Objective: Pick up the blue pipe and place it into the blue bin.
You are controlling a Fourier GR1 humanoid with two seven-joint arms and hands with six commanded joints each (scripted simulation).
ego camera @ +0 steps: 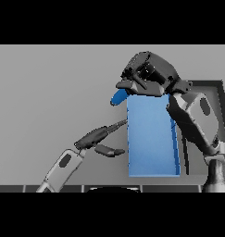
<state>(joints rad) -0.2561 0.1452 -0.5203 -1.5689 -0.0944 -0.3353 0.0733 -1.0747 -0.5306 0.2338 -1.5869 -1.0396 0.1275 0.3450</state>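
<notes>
Nearest, the left hand [99, 137] reaches in from the lower left, fingers straight and thumb spread, fingertips just short of the left wall of the blue bin [152, 139]. The bin stands on the grey table [49, 92]. At its far edge, the right hand [144, 76] curls around the blue pipe [117, 97], whose end pokes out leftward.

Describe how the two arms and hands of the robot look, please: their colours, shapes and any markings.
Both arms are built of white and grey segments with rounded shells; each forearm carries a dark oval marking. The left hand is dark grey, slim, with long tapering fingers. The right hand is also dark, bulkier, with blocky black and grey parts at the wrist. The right arm ends below in a dark grey cylindrical joint. No cables are visible.
</notes>
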